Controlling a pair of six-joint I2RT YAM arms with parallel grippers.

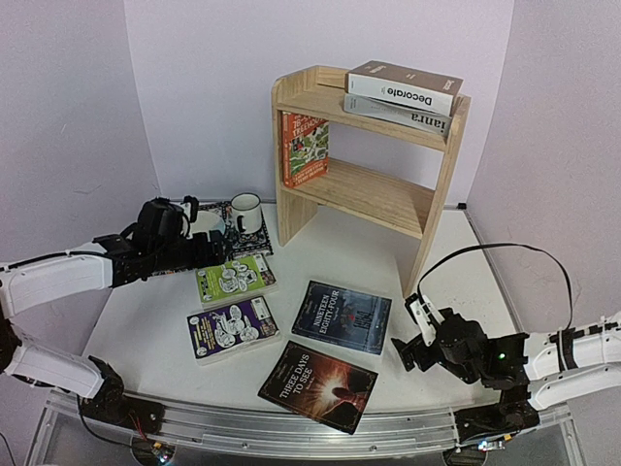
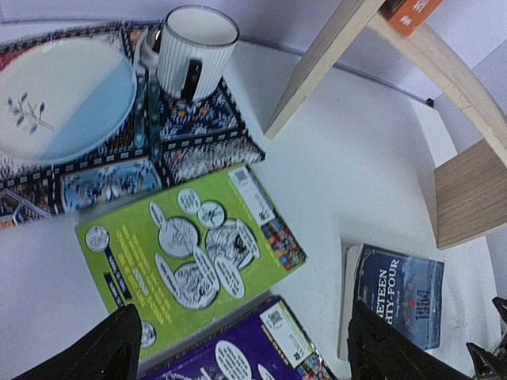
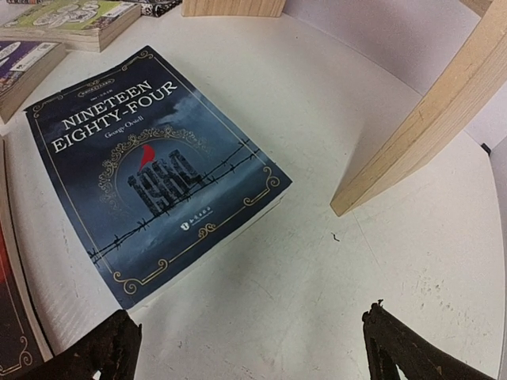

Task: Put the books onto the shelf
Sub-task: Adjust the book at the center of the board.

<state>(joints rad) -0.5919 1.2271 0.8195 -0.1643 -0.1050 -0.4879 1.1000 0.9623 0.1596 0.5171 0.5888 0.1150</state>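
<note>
The pine shelf [image 1: 383, 199] holds "Decorate" [image 1: 403, 85] stacked on "ianra" [image 1: 412, 116] on top. An orange book [image 1: 305, 148] stands on the lower tier. On the table lie the green book [image 1: 233, 279], the purple one [image 1: 233, 328], "Nineteen Eighty-Four" [image 1: 342, 316] and "Three Days to See" [image 1: 318, 385]. My left gripper [image 2: 249, 336] hangs open and empty above the green book [image 2: 190, 253] and the purple book [image 2: 245, 356]. My right gripper [image 3: 249, 344] is open over bare table, just right of the blue book [image 3: 150, 166].
A patterned placemat [image 2: 198, 127] behind the green book carries a plate [image 2: 63, 95] and a white mug [image 2: 194, 51]. The shelf's side panel [image 3: 420, 119] stands close to the right gripper. A black cable [image 1: 505, 250] loops over the right arm.
</note>
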